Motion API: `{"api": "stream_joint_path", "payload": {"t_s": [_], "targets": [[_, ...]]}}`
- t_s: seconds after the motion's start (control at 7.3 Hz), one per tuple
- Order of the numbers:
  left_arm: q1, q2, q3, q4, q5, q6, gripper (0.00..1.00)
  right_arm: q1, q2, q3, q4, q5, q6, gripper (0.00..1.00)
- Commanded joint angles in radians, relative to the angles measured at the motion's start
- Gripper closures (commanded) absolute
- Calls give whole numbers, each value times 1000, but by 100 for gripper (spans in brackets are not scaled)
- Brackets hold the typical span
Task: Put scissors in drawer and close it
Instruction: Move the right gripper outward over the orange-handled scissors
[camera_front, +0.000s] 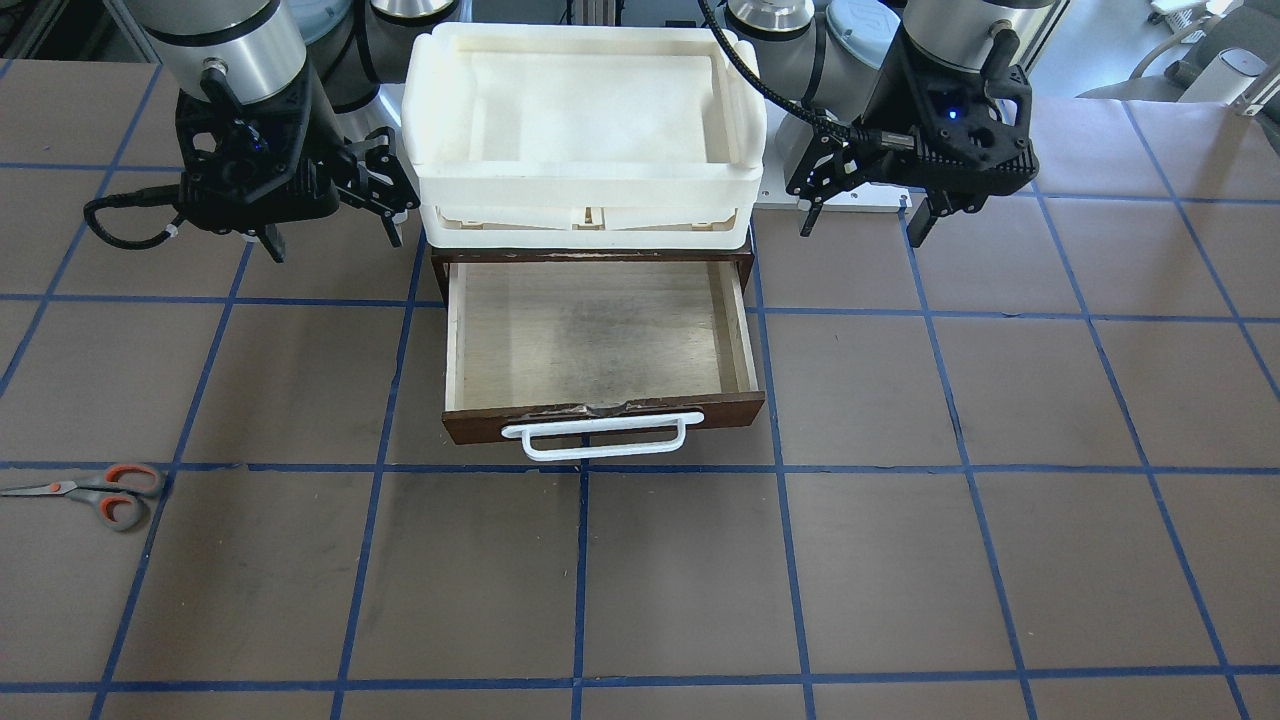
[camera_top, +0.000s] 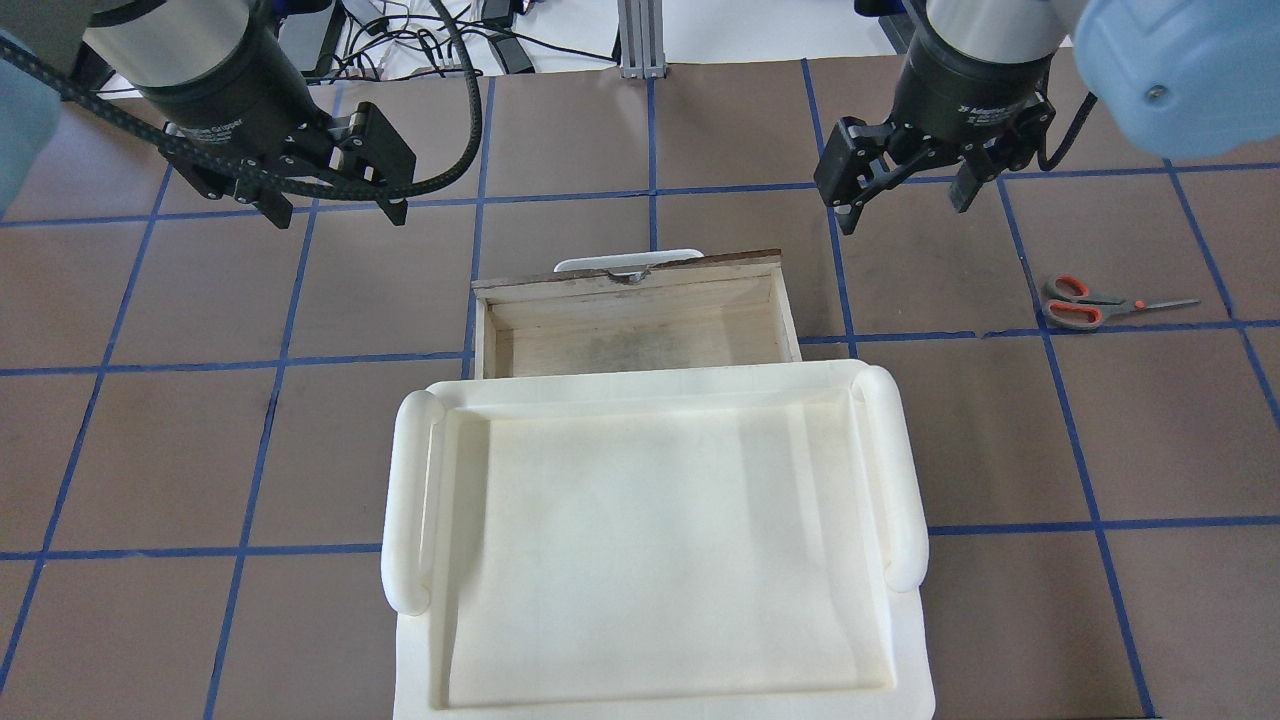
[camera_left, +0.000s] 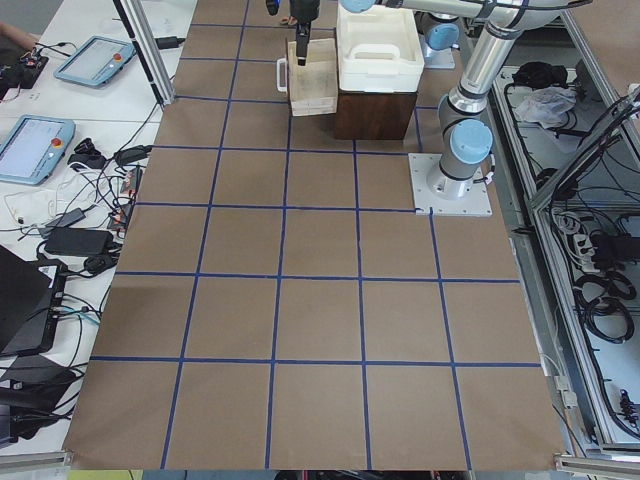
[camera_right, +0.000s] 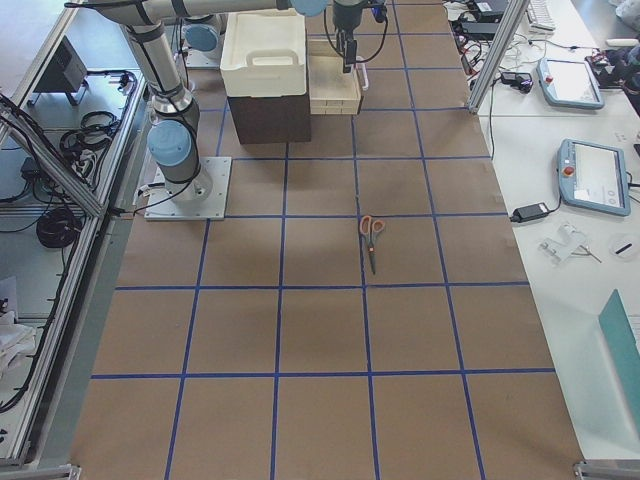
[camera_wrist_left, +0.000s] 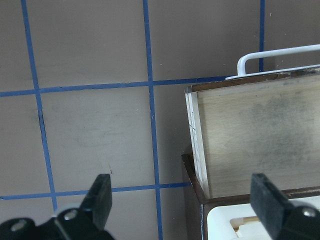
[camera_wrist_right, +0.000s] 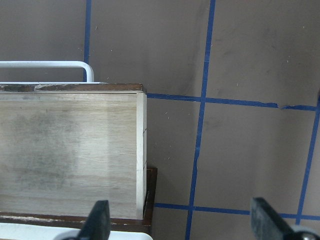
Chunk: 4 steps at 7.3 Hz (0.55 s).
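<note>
while the scissors (camera_top: 1100, 303) lie flat on the surface (camera_top: 720, 130), far to the right of the open drawer (camera_top: 640, 335), they look light, thin and hard, so pinch by the handles. the left end effector (camera_top: 337, 213) and right end effector (camera_top: 900, 205) are wide and empty.

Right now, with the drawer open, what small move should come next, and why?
Probably swing the right tool over the scissors: it hangs open and empty, the scissors lie flat on the table on its side, and the drawer is already open and bare.
</note>
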<state>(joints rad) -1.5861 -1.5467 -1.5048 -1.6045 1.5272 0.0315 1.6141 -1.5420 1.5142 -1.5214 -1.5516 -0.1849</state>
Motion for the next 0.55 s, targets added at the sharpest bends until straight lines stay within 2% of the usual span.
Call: {"api": "stream_joint_path", "payload": {"t_s": [0.0, 0.27, 0.41], "targets": [[-2, -1, 0, 0, -1, -1, 0, -168, -7, 114, 13, -7, -309, 2], [-3, -3, 0, 0, -2, -1, 0, -300, -6, 207, -55, -120, -765, 5], [-3, 0, 0, 0, -1, 1, 0, -362, -6, 246, -110, -136, -938, 5]]}}
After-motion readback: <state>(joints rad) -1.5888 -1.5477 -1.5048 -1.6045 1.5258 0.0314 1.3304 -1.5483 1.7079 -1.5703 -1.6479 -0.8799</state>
